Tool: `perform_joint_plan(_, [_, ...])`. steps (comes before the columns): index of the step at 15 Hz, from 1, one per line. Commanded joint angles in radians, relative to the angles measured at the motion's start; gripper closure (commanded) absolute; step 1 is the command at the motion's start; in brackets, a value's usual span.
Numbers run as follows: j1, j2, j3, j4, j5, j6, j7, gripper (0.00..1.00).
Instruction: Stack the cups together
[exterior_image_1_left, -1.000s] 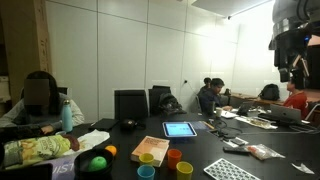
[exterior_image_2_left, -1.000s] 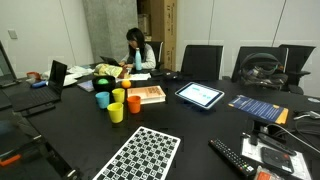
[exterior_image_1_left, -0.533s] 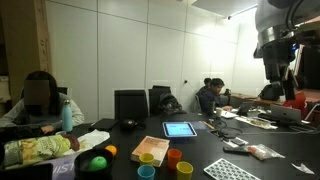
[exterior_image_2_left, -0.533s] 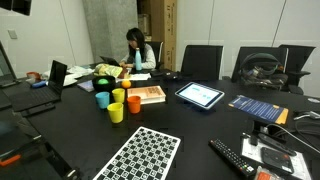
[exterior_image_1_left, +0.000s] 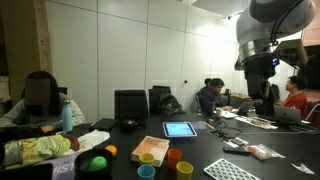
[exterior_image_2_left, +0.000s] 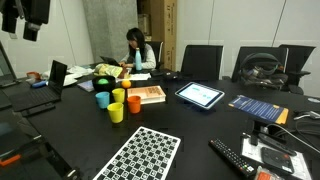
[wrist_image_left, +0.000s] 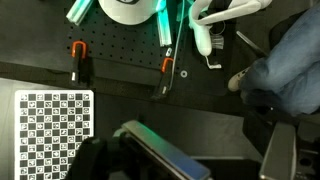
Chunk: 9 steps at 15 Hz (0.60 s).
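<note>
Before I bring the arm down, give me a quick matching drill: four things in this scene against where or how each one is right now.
Things:
1. cups
2. tablet
3. checkered sheet
4. claw

States or places:
A. raised high above the table, open and holding nothing
B. lying flat, screen lit blue
C. standing separately beside the book, none nested yet
D. black and white, flat at the table's near end in an exterior view

Pairs: 1-C, 2-B, 3-D, 4-A
</note>
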Motion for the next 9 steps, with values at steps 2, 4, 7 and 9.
perform_joint_plan(2, [0.058,0.083,0.063,0.002,0.046,0.129,0.023,0.0])
perform_joint_plan(4, [0.078,0.114,0.087,0.007,0.049,0.193,0.028,0.0])
perform_joint_plan(7, [0.114,0.159,0.116,0.016,0.057,0.309,0.036,0.0])
perform_joint_plan(9, [0.132,0.185,0.129,0.025,0.063,0.365,0.05,0.0])
